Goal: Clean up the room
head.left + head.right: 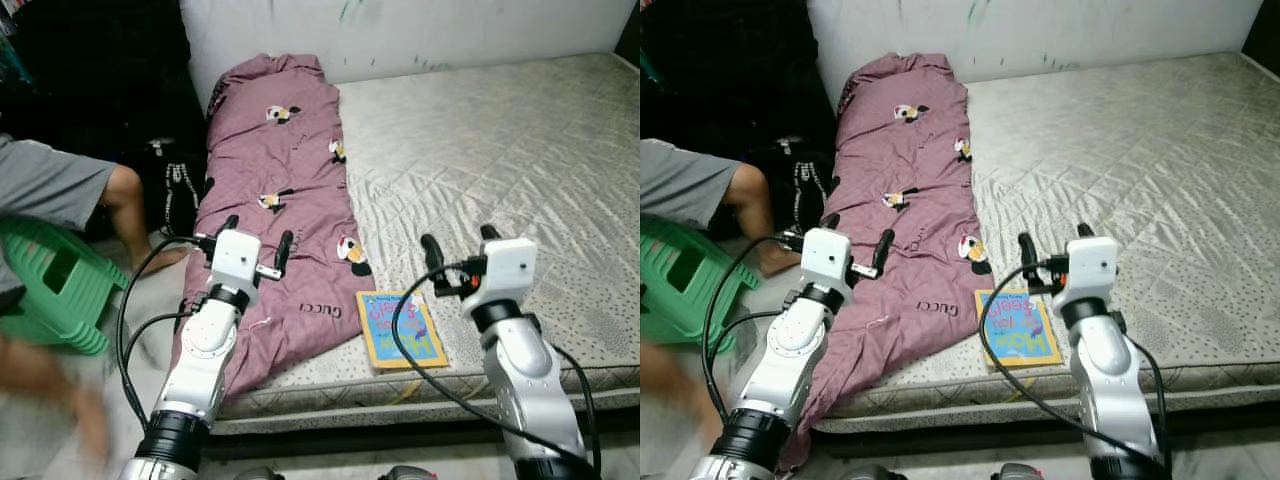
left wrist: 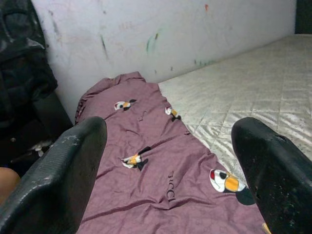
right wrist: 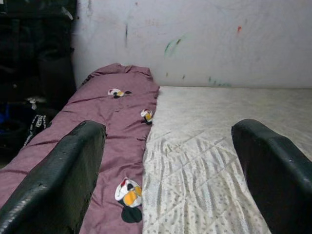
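Observation:
A mauve blanket (image 1: 285,190) printed with small cartoon figures lies lengthwise along the left side of a bare quilted mattress (image 1: 500,150), one end hanging over the front edge. A blue and yellow children's book (image 1: 400,328) lies flat near the mattress's front edge, just right of the blanket. My left gripper (image 1: 258,240) hovers open above the blanket's lower part. My right gripper (image 1: 460,243) hovers open over the mattress, just right of and beyond the book. Neither holds anything. The blanket (image 2: 156,165) and the mattress (image 3: 214,146) lie ahead of both wrist cameras.
A person in grey shorts sits on a green plastic stool (image 1: 55,285) at the left, a bare leg (image 1: 135,215) by the bed's corner. Dark bags (image 1: 170,180) stand between the person and the bed. A scuffed white wall (image 1: 420,30) runs behind the mattress.

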Controlling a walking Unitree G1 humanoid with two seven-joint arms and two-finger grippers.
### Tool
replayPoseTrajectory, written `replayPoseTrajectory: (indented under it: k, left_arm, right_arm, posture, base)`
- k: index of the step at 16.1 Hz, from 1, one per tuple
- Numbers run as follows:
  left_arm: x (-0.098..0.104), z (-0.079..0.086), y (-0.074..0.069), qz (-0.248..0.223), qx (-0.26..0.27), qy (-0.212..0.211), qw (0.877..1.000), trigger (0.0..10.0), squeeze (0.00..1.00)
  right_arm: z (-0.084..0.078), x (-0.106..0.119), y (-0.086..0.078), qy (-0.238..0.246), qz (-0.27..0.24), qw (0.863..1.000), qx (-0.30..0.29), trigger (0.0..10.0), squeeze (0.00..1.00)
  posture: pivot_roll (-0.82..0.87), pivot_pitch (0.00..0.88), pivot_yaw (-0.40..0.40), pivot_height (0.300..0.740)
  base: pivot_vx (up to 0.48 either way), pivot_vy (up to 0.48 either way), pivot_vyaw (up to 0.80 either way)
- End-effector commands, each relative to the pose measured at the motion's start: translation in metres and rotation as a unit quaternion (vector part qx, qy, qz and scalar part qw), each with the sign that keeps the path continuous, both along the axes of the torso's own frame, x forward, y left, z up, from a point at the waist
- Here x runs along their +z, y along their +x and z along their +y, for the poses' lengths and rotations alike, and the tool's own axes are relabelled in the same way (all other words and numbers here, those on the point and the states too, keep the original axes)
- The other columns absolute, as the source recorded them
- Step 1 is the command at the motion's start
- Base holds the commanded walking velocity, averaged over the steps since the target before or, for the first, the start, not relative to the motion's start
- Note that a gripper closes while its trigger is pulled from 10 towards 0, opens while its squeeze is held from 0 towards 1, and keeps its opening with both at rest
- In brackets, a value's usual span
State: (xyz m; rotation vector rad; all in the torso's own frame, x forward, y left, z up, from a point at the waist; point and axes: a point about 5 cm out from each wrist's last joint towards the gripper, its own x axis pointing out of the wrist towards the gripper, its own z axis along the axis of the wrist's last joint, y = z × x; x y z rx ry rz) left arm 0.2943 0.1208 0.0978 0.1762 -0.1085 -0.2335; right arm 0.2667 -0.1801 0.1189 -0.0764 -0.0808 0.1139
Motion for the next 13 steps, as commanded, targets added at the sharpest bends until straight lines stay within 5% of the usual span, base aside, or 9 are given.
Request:
replayPoseTrajectory:
  k: [1, 9, 13]
  left_arm:
    - [0.005, 0.009, -0.001, -0.012, 0.015, 0.005, 1.0, 10.0, 0.0]
    - [0.002, 0.038, -0.025, -0.002, 0.06, 0.029, 0.998, 10.0, 0.0]
    - [0.002, 0.053, -0.04, 0.003, 0.103, 0.031, 0.994, 10.0, 0.0]
  right_arm:
    - [0.011, 0.002, 0.002, 0.01, -0.002, 1.0, 0.021, 10.0, 0.0]
    - [0.042, 0.031, 0.007, 0.051, -0.052, 0.997, 0.037, 10.0, 0.0]
    - [0.036, 0.006, -0.001, 0.031, -0.009, 0.999, 0.043, 10.0, 0.0]
  posture:
    - [-0.13, 0.0, 0.06, 0.74]
    - [0.02, 0.0, 0.035, 0.74]
    - [0.07, 0.0, -0.019, 0.74]
  base:
    - [0.0, 0.0, 0.0]
    - [0.0, 0.0, 0.0]
    - [0.0, 0.0, 0.0]
